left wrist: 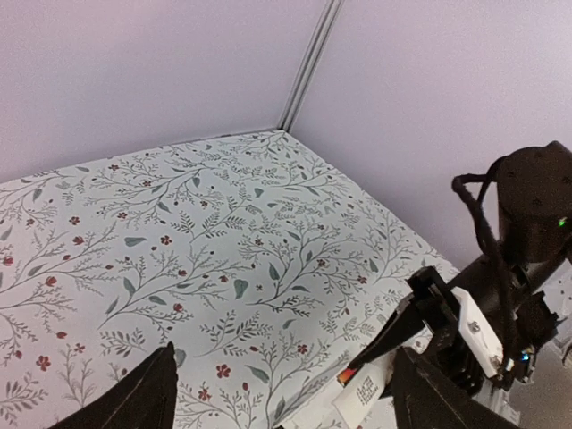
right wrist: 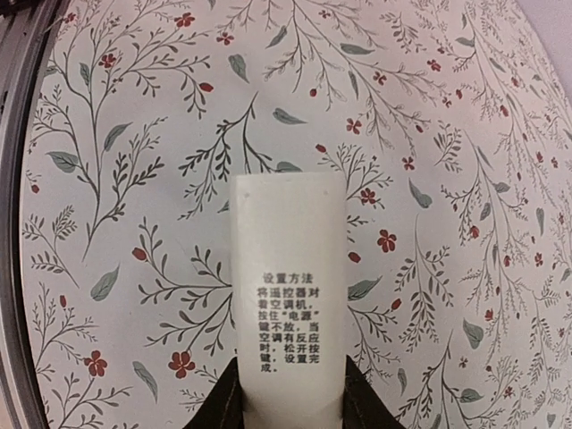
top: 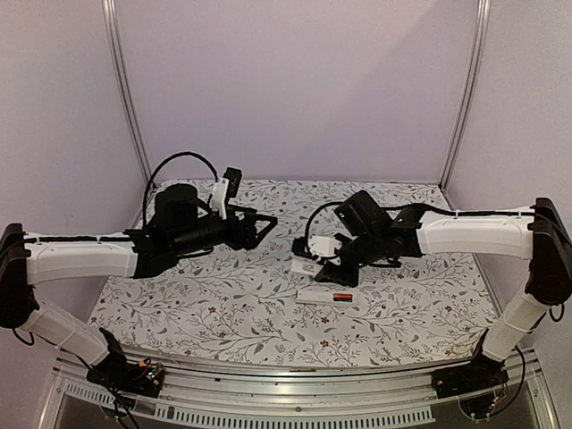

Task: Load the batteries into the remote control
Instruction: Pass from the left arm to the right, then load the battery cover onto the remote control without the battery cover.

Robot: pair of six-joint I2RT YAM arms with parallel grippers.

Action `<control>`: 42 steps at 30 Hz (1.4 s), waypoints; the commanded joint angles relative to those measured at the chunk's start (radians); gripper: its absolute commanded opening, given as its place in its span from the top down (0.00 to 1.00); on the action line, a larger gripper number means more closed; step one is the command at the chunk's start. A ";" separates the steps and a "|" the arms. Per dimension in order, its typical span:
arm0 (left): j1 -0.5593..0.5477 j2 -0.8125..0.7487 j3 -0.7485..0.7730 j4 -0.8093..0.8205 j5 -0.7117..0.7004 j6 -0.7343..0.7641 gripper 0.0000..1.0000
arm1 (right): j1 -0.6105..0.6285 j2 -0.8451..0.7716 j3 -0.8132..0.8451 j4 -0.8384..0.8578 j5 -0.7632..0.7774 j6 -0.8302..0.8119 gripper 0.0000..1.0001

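Observation:
My right gripper (top: 323, 259) (right wrist: 288, 398) is shut across the width of the remote control's battery cover, a flat white bar printed with black Chinese text. It holds the bar over the middle of the table (top: 308, 265); the remote's open battery slot shows on the table. The red-orange battery (top: 343, 296) lies in the slot of the white remote, on the cloth just near of the gripper. A red-orange bit (left wrist: 344, 376) shows beside the held bar (left wrist: 362, 395) in the left wrist view. The black battery is out of view. My left gripper (top: 266, 223) (left wrist: 286, 398) is open and empty, raised left of the remote.
The table is covered by a floral cloth (top: 223, 308). Purple walls with metal corner posts (top: 465, 98) close the back and sides. A metal rail (top: 295, 393) runs along the near edge between the arm bases.

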 commanded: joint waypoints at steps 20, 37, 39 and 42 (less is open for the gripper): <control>0.010 -0.072 -0.106 -0.023 -0.142 0.199 0.17 | -0.035 0.271 0.126 -0.176 -0.061 0.028 0.67; 0.014 -0.052 -0.105 -0.028 -0.088 0.244 0.18 | -0.038 0.293 0.139 -0.158 -0.041 0.007 0.64; 0.011 -0.048 -0.114 -0.007 -0.017 0.332 0.20 | -0.040 0.293 0.140 -0.157 -0.039 0.002 0.64; -0.012 -0.024 -0.126 0.011 0.096 0.500 0.22 | -0.042 0.296 0.137 -0.158 -0.039 -0.002 0.64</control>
